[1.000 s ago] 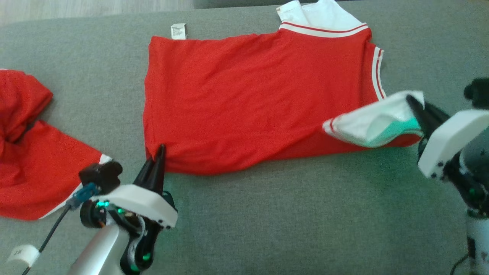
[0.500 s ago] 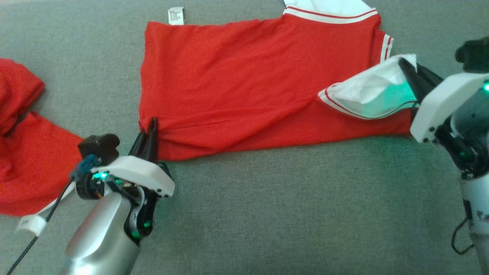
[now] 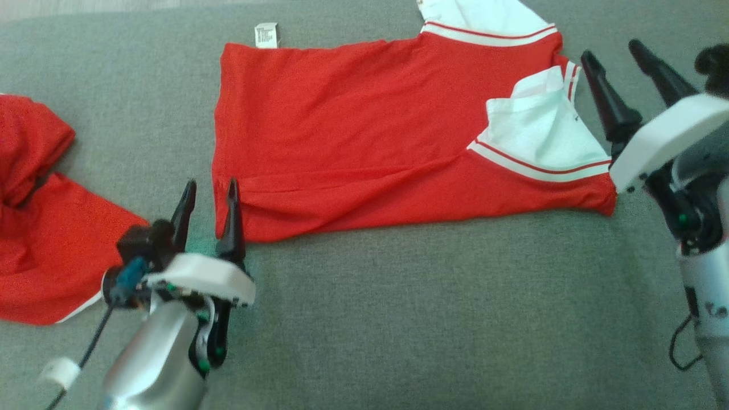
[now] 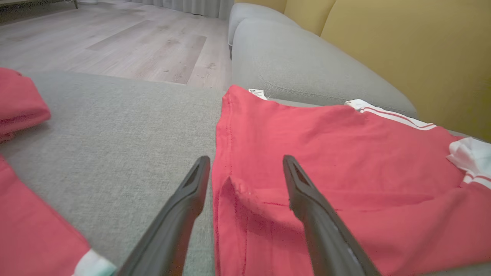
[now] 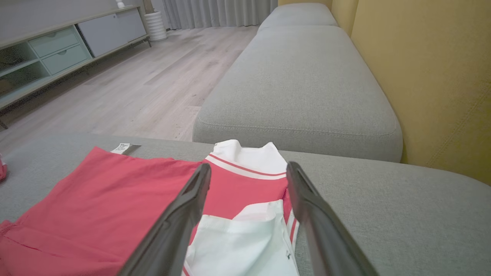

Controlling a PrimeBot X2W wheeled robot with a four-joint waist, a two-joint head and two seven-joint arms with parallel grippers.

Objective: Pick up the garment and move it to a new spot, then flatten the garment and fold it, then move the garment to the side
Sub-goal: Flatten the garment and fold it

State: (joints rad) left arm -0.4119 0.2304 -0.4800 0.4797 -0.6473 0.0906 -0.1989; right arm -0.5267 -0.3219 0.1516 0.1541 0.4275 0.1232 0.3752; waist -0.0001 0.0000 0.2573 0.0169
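A red garment (image 3: pixel 353 131) with white, red-striped sleeves lies spread on the grey couch seat (image 3: pixel 398 319). Its near white sleeve (image 3: pixel 541 136) is folded over onto the red body at the right. My left gripper (image 3: pixel 208 191) stands open at the garment's near left corner, where a small fold (image 4: pixel 245 199) sits between its fingers in the left wrist view. My right gripper (image 3: pixel 612 48) is open just right of the folded sleeve (image 5: pixel 241 245), holding nothing. A white label (image 3: pixel 266 35) sticks out at the far left corner.
A second red garment (image 3: pixel 40 210) lies crumpled at the left of the seat. Another grey cushion (image 5: pixel 299 88) and a yellow backrest (image 5: pixel 429 76) lie beyond the garment. A wooden floor (image 4: pixel 115 42) runs past the couch edge.
Both grippers have opened. The right one let go of the white sleeve, which now lies folded on the red body, and the left one released the near left corner.
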